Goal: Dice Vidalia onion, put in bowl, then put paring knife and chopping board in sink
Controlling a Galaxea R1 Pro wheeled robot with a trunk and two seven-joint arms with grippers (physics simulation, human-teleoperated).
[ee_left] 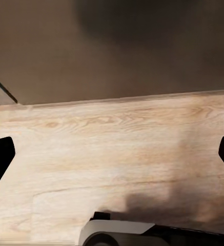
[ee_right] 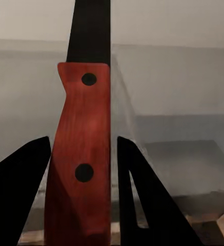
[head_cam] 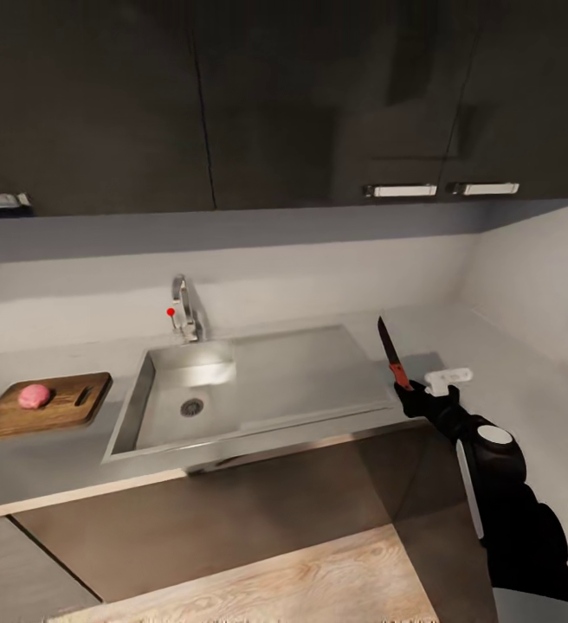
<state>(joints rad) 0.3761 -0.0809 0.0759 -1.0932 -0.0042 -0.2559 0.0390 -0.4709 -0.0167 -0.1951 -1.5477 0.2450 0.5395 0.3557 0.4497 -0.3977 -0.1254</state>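
While right gripper (ee_right: 81, 169) clamps one paring knife (head_cam: 392, 353) (blade up) | left gripper (ee_left: 112, 154) agape | one Vidalia onion (head_cam: 34, 395)

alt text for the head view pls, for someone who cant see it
The right gripper holds the paring knife blade-up above the countertop, just right of the sink. At far left, the pinkish Vidalia onion rests whole on the chopping board. Dark cabinets hang above.

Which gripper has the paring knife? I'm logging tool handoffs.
The right gripper: its fingers clamp the paring knife by the red handle, blade pointing up. The left gripper is open, with nothing between its fingers.
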